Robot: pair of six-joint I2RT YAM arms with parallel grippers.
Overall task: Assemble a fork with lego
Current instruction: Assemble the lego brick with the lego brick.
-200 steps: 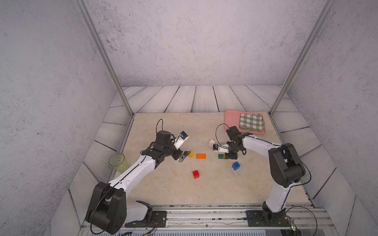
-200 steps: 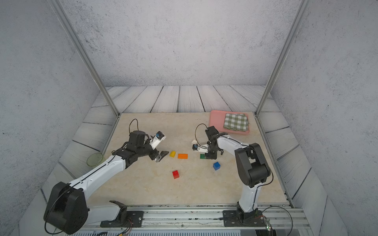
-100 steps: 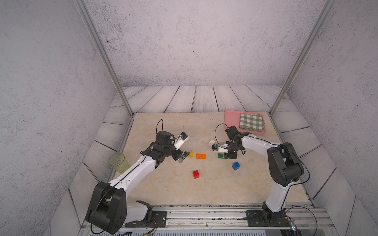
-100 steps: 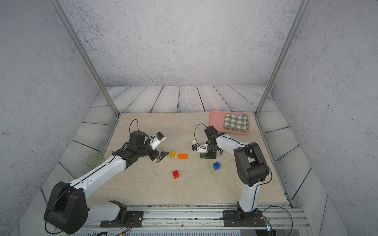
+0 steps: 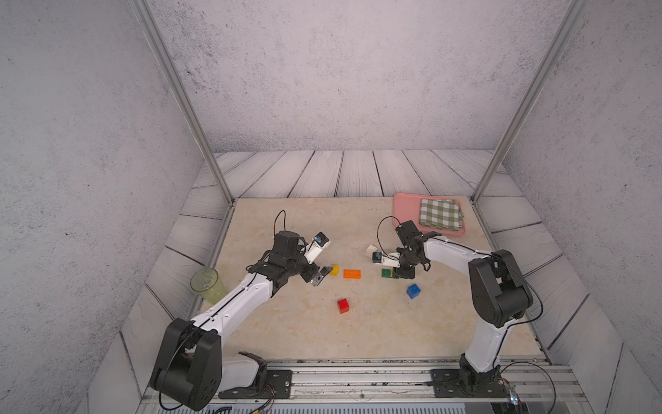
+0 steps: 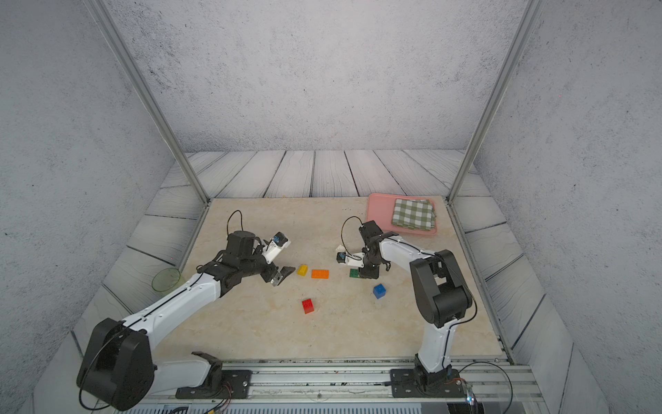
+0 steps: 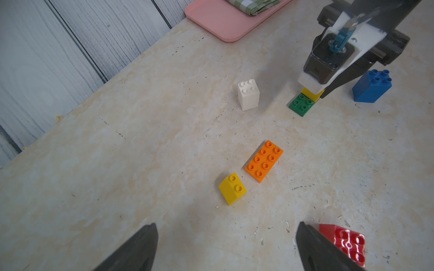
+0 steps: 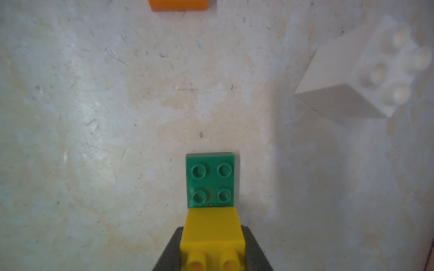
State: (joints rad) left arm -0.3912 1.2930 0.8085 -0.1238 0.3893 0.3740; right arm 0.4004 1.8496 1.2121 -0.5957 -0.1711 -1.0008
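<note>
The lego lies as loose bricks on the beige table; no fork is in view. My right gripper [image 8: 212,248] is shut on a yellow sloped brick [image 8: 212,232], which rests on one end of the green brick [image 8: 210,179] [image 5: 386,273]. My left gripper [image 7: 226,244] [image 5: 318,276] hangs open and empty over the table. Just ahead of it lie a second yellow sloped brick [image 7: 233,188] and the orange brick [image 7: 264,160]. The white brick [image 7: 248,95] stands upright behind the green brick. The blue brick [image 5: 413,290] and the red brick [image 5: 343,305] sit nearer the front.
A pink tray [image 5: 404,211] with a folded green checked cloth [image 5: 440,214] lies at the back right corner. A green plastic cup [image 5: 207,285] stands off the table's left edge. Metal frame posts rise at both back corners.
</note>
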